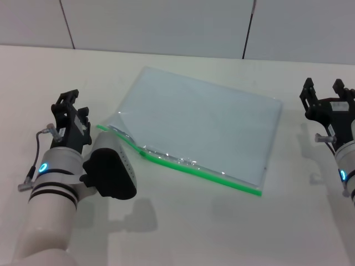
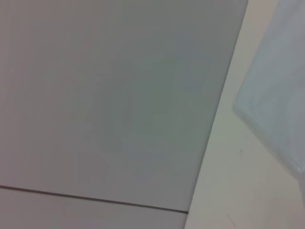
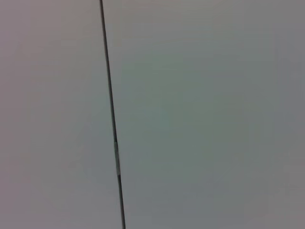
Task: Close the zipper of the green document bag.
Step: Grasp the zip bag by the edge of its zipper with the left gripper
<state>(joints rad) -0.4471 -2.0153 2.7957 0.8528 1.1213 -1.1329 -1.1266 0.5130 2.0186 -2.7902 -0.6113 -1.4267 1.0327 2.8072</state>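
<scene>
The green document bag (image 1: 205, 119) lies flat in the middle of the white table, translucent pale blue. Its bright green zipper (image 1: 211, 174) runs along the long edge nearest me. Towards the left end the top layer lifts away from the green strip, leaving a gap. My left gripper (image 1: 67, 100) hovers open just left of that end, touching nothing. Well clear of the bag's right side, my right gripper (image 1: 323, 88) is open too and holds nothing. The left wrist view catches only a corner of the bag (image 2: 274, 95) beside the wall.
The white table (image 1: 183, 233) ends at a grey panelled wall (image 1: 166, 22) behind the bag. The right wrist view shows only that wall (image 3: 200, 114) with a dark seam.
</scene>
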